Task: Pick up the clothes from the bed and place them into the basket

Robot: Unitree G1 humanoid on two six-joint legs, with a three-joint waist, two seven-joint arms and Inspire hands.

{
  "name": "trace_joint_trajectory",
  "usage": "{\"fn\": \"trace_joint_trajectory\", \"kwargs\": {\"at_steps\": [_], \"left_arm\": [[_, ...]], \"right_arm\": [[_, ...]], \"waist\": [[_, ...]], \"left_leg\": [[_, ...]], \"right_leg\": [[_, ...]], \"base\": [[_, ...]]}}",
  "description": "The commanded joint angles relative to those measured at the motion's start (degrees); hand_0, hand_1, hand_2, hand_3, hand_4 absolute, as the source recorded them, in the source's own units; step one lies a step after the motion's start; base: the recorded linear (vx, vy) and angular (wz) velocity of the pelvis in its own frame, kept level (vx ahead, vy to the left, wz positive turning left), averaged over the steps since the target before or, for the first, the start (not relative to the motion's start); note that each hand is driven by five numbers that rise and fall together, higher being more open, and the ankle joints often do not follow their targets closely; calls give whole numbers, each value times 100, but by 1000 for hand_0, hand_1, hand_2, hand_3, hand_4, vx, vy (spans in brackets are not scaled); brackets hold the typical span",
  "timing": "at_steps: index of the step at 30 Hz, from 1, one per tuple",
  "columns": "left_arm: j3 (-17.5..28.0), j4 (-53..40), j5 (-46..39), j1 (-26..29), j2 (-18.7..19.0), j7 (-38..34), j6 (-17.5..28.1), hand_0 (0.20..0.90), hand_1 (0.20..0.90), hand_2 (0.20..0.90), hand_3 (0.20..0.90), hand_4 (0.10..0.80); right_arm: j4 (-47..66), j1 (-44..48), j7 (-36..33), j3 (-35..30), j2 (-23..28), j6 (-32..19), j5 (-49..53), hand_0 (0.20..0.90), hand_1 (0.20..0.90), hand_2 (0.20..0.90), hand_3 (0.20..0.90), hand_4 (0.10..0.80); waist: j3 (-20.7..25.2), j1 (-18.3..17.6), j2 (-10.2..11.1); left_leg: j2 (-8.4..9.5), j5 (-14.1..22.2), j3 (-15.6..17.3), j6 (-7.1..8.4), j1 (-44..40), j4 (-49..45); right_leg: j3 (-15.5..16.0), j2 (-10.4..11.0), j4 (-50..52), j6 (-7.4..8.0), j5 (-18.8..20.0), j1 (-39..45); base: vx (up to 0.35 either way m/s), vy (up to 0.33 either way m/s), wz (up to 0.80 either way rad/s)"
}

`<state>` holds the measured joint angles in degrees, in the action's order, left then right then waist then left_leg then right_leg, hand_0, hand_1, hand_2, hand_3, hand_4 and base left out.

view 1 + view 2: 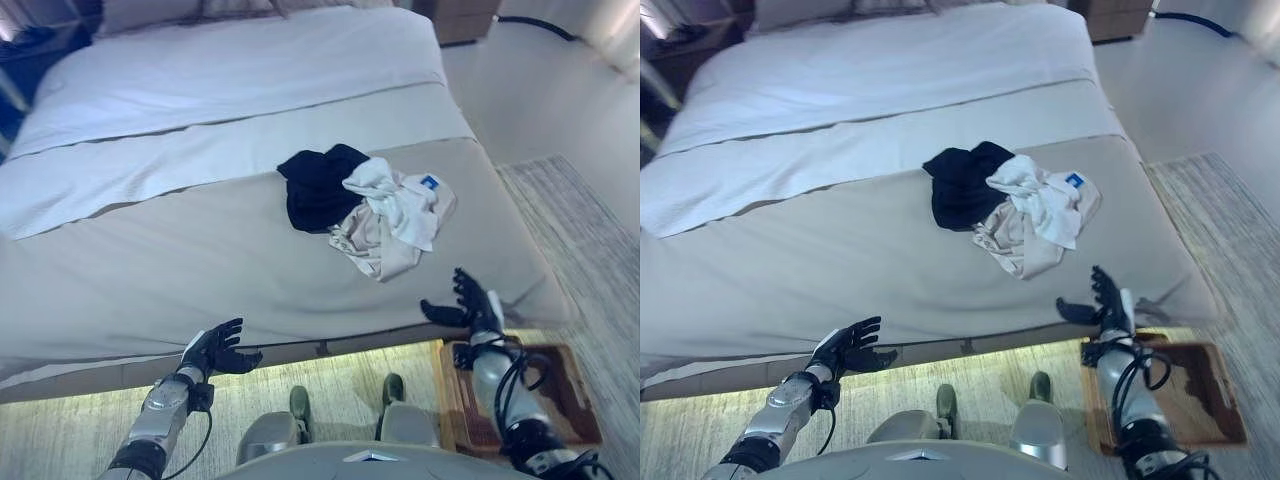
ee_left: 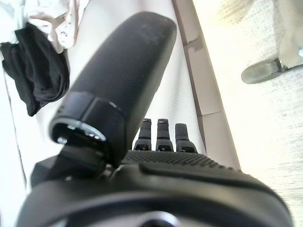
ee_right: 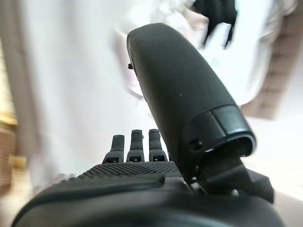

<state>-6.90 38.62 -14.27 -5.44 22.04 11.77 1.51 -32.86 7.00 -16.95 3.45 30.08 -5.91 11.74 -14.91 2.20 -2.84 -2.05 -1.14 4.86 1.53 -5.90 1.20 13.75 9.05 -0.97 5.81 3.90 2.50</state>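
Nearest, the left robot hand [image 1: 222, 349] and the right robot hand [image 1: 470, 308] both hover at the near edge of the bed [image 1: 150, 260], fingers spread and holding nothing. The basket [image 1: 560, 395] sits on the floor just short of that edge, beside the right arm. Farther onto the bed lies the pile: a white shirt [image 1: 395, 215] tangled against a black garment [image 1: 315, 185]. The risk, as I judge it, is a long reach snagging only one piece, dragging the other off the bed.
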Motion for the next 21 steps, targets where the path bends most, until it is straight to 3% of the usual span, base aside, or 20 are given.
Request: {"fn": "trace_joint_trajectory", "kwargs": {"at_steps": [1, 2, 4, 11, 18, 20, 21], "left_arm": [[-153, -220, 108, 255, 250, 165, 373, 900, 900, 900, 900, 800], [-164, -202, 99, 269, 249, 159, 379, 900, 900, 900, 900, 800], [-344, -91, -34, 426, 330, 159, 538, 900, 900, 900, 900, 800], [-592, -202, -441, 502, 475, 152, 764, 900, 900, 900, 900, 800], [-970, -1015, -1564, 444, 669, 1703, 831, 900, 900, 900, 900, 800], [-1031, -1108, -1731, 463, 702, 1744, 874, 900, 900, 900, 900, 800], [-1052, -1158, -1858, 473, 730, 1675, 923, 900, 900, 900, 900, 800]], "right_arm": [[497, 1057, -361, -314, 749, -153, -671, 900, 900, 900, 900, 800], [494, 1117, -396, -298, 776, -136, -711, 900, 900, 900, 900, 800], [249, 2120, -503, -50, 1304, 231, -1039, 900, 900, 900, 900, 800], [-445, 3549, -576, 277, 2074, 506, -1299, 900, 900, 900, 900, 800], [-1049, 4816, -511, 1255, 2762, 1111, -2286, 900, 900, 900, 900, 800], [-1154, 5077, -407, 1537, 2817, 1244, -2404, 900, 900, 900, 900, 800], [-1221, 5242, -316, 1725, 2819, 1372, -2424, 900, 900, 900, 900, 800]], "waist": [[194, 170, 112], [188, 176, 107], [-20, 320, 28], [-464, 535, -165], [-928, 658, -477], [-1009, 659, -524], [-1095, 672, -536]], "left_leg": [[-245, 520, 163, 150, 528, -869], [-245, 517, 156, 154, 550, -875], [-241, 496, 47, 195, 811, -969], [-171, 587, -89, 231, 1418, -1476], [-15, 690, -167, 157, 2262, -2218], [6, 725, -156, 124, 2438, -2386], [12, 906, -169, 140, 2518, -2586]], "right_leg": [[257, 73, 1092, -93, -849, -208], [271, 79, 1112, -96, -857, -230], [380, 163, 1396, -156, -963, -500], [453, 381, 2046, -263, -1136, -1105], [399, 590, 3029, -457, -1362, -2023], [372, 612, 3259, -503, -1422, -2234], [299, 625, 3550, -486, -1634, -2360]], "base": [[-19, -14, 17], [-82, 5, 34], [-126, 16, 27], [-98, 30, 16], [-67, 41, 19], [23, 2, 8], [56, -31, 5]]}}
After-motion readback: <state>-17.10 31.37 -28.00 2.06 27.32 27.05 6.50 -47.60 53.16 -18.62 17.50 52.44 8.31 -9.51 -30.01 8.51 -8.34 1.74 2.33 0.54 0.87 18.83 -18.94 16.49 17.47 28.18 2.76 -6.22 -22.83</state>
